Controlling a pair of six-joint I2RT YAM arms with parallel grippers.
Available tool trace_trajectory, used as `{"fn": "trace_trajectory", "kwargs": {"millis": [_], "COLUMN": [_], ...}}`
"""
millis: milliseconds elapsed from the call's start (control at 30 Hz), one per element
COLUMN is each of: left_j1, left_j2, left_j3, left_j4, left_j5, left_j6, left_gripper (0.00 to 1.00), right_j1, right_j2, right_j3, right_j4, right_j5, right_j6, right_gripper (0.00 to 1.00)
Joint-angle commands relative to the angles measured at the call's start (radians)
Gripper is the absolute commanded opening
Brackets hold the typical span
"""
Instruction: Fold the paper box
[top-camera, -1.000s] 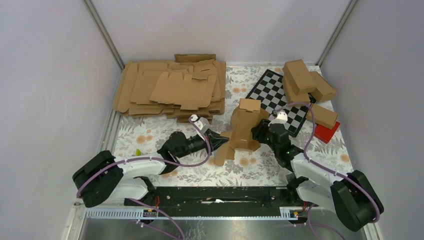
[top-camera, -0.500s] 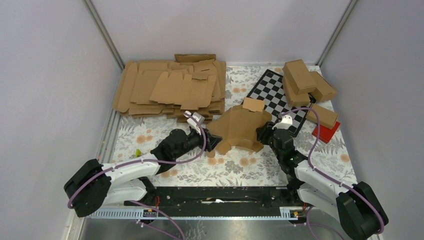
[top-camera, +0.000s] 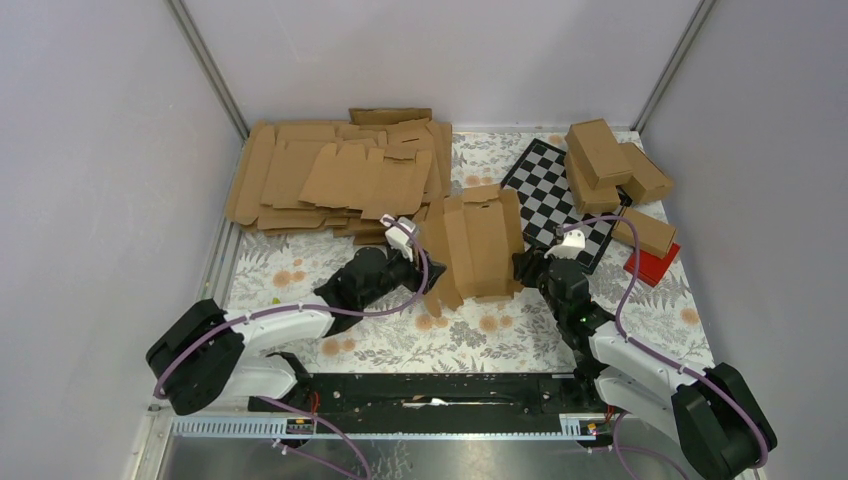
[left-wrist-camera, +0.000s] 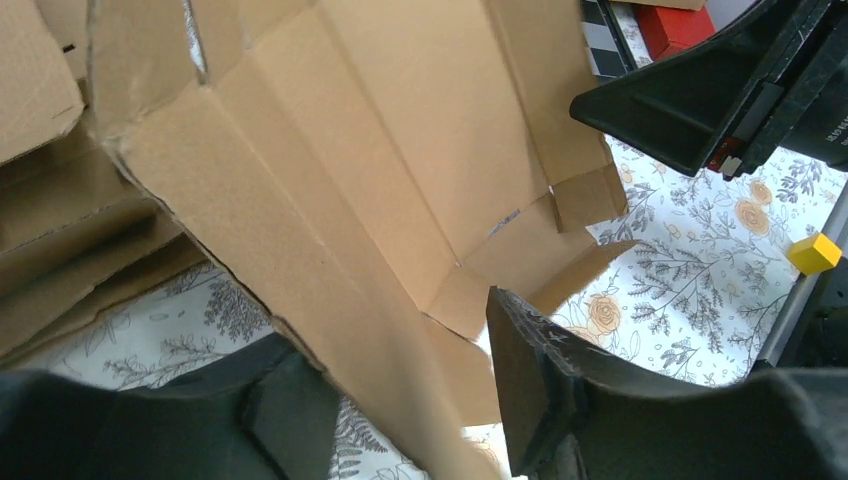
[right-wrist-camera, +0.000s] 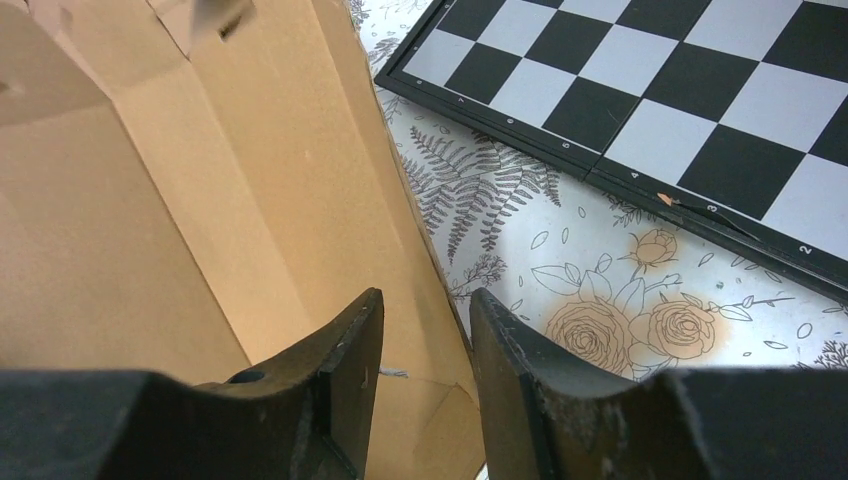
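The paper box (top-camera: 478, 245) is plain brown corrugated card, matte, with scored creases dividing it into long panels and short tabs cut at its ends. It lies partly opened just left of the chessboard (top-camera: 545, 185), its far corner overlapping the board's left edge and its panels bent up along the creases rather than lying flat. No print or label shows on it.

The left gripper (top-camera: 420, 268) sits at the box's side away from the chessboard. In the left wrist view its black fingers (left-wrist-camera: 535, 395) are spread wide, a side panel's edge passes between them, and daylight shows beside the card, so nothing is pinched.

The right gripper (top-camera: 522, 268) is at the box's side nearest the chessboard. Its fingers (right-wrist-camera: 345, 350) straddle that edge with only a narrow gap; whether they are clamping the card I cannot tell.

The chessboard is a thin, glossy board of black and pale squares with a black border. Small pale numerals run along that border, 2 and 3 among them.

Beyond the board's far right corner stand folded brown cartons (top-camera: 600, 150), oblong and closed. A flat red block (top-camera: 655, 265) lies right of the board. Far to its left is a heap of flat brown blanks (top-camera: 330, 180). Under everything lies a tablecloth (top-camera: 480, 340) printed with roses and ferns.
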Motion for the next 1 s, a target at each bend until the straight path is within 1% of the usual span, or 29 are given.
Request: {"fn": "trace_trajectory", "kwargs": {"millis": [0,133,233,367,467,533,633,700,733,767,833,900,967], "left_j1": [0.005,0.006,0.005,0.006,0.006,0.005,0.005,0.006,0.006,0.007,0.008,0.012,0.016], "left_j2": [0.038,0.059,0.063,0.078,0.087,0.086,0.084,0.082,0.081,0.077,0.065,0.051,0.031], "left_j3": [0.055,0.050,0.059,0.065,0.075,0.074,0.069,0.061,0.051,0.040,0.022,0.011,-0.001], "left_j4": [0.088,0.096,0.079,0.070,0.051,0.050,0.050,0.059,0.076,0.093,0.114,0.116,0.114], "left_j5": [0.059,0.047,0.064,0.068,0.061,0.045,0.014,-0.045,-0.070,-0.092,-0.128,-0.170,-0.220], "left_j6": [0.065,0.096,0.123,0.137,0.137,0.136,0.130,0.120,0.115,0.110,0.100,0.091,0.087], "left_gripper": [0.47,0.15,0.01,0.00,0.00,0.00,0.00,0.00,0.00,0.00,0.00,0.00,0.00], "right_j1": [0.008,0.008,0.008,0.008,0.008,0.008,0.008,0.008,0.008,0.008,0.008,0.008,0.008], "right_j2": [-0.004,0.016,0.038,0.064,0.064,0.051,0.018,-0.006,-0.016,-0.024,-0.025,-0.020,-0.008], "right_j3": [-0.006,-0.019,-0.044,-0.037,-0.043,-0.051,-0.068,-0.081,-0.085,-0.089,-0.091,-0.085,-0.072], "right_j4": [0.065,0.095,0.160,0.168,0.167,0.169,0.168,0.170,0.172,0.171,0.169,0.167,0.150], "right_j5": [-0.017,-0.037,-0.065,-0.061,-0.054,-0.043,-0.027,-0.024,-0.022,-0.016,-0.004,-0.014,-0.050], "right_j6": [-0.019,-0.025,-0.026,-0.034,-0.033,-0.033,-0.034,-0.034,-0.032,-0.024,-0.007,0.002,0.016], "right_gripper": [0.44,0.44,0.44,0.46,0.52,0.57,0.62,0.65,0.69,0.76,0.86,0.99,1.00]}}
